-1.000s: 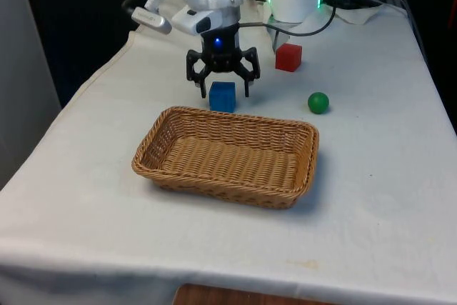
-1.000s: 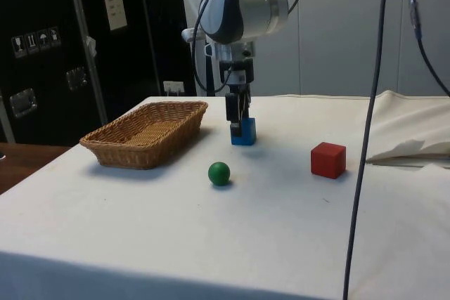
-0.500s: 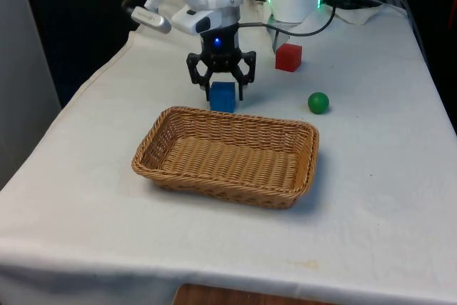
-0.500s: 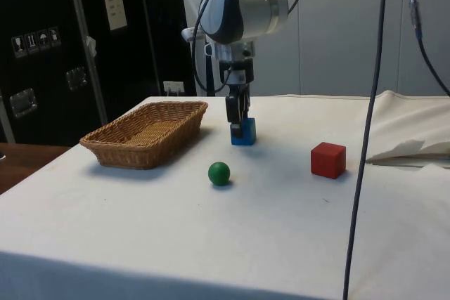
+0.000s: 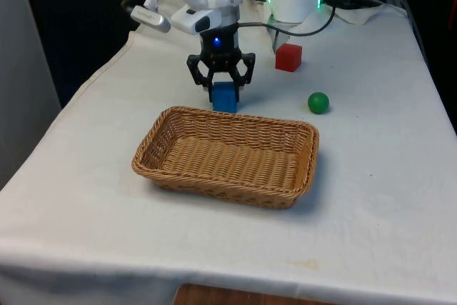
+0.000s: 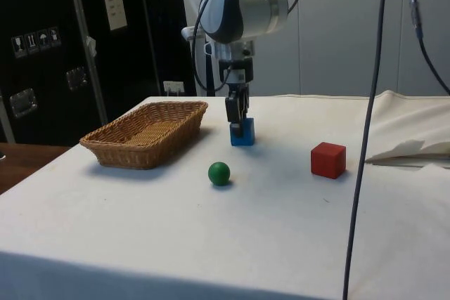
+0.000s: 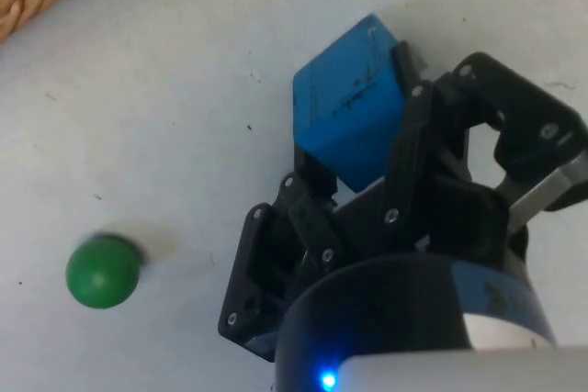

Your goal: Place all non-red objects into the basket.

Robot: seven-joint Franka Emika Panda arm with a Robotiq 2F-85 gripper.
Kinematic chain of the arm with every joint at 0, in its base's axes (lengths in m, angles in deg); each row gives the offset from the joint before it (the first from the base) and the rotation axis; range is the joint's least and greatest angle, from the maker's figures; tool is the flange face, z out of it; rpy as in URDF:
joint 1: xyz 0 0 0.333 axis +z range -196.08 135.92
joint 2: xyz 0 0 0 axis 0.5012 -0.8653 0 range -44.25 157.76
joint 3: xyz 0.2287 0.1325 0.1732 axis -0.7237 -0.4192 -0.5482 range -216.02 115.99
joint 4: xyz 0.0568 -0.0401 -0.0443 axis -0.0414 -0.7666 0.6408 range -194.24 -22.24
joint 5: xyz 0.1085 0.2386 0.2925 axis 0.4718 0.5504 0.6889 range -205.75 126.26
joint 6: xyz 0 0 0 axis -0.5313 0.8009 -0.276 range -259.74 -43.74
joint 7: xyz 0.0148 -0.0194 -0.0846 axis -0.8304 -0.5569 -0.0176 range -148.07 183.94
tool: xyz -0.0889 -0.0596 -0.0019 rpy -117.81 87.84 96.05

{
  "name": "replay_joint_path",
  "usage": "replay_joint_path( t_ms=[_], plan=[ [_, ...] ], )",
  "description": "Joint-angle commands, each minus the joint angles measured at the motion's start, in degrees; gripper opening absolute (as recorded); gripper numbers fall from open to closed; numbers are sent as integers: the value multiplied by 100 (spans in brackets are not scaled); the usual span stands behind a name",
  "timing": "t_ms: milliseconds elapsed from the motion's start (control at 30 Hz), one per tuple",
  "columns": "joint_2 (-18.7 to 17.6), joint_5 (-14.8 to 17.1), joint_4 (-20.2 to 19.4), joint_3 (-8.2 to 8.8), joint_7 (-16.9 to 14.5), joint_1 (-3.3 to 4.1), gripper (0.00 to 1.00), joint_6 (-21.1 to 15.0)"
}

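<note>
Blue cube [image 5: 224, 96]: sits on the white tablecloth [image 5: 371, 176] just beyond the basket's far rim, toward the table's far end. In the side view [image 6: 242, 132] its base looks to be on or just off the cloth; I cannot tell which.

Gripper [image 5: 221, 85]: directly over the cube, fingers pointing down, one on each side of it. In the wrist view the gripper [image 7: 354, 176] has its jaws drawn in against two opposite faces of the cube [image 7: 349, 115], so it appears clamped on it.

Wicker basket [image 5: 146, 149]: rectangular, in the middle of the table, nothing inside it, long side just beside the cube.

Green ball [image 5: 318, 102]: on the cloth near the basket's far corner on the front view's right, well apart from the cube.

Red cube [image 5: 288, 57]: nearer the table's far edge, behind the ball; the task leaves it where it is.

Step in hand: securing the blue cube for the lift, by my reading.

Doing it well: keep the squeeze square on the flat faces, so the cube does not twist. Raise it straight until its underside clears the woven rim. Carry it toward the basket's centre, lower it close to the floor, then release.

Risk: a low carry could catch the near rim and shove the basket.
</note>
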Motion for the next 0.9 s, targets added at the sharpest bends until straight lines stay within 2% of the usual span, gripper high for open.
replay_joint_path(
  t_ms=[0,100,300,333,367,600,633,667,867],
  plan=[
    [103,-74,-23,80,69,40,0,34],
    [212,-115,-29,143,126,63,0,109],
    [481,-264,-23,223,332,63,0,286],
    [493,-160,-23,143,223,0,0,264],
    [521,-304,-11,235,378,57,0,309],
    [739,-596,57,264,745,46,0,407],
    [756,-510,46,201,665,0,0,372],
    [762,-625,69,269,779,40,0,413],
    [928,-785,97,309,963,40,0,430]
  ],
)
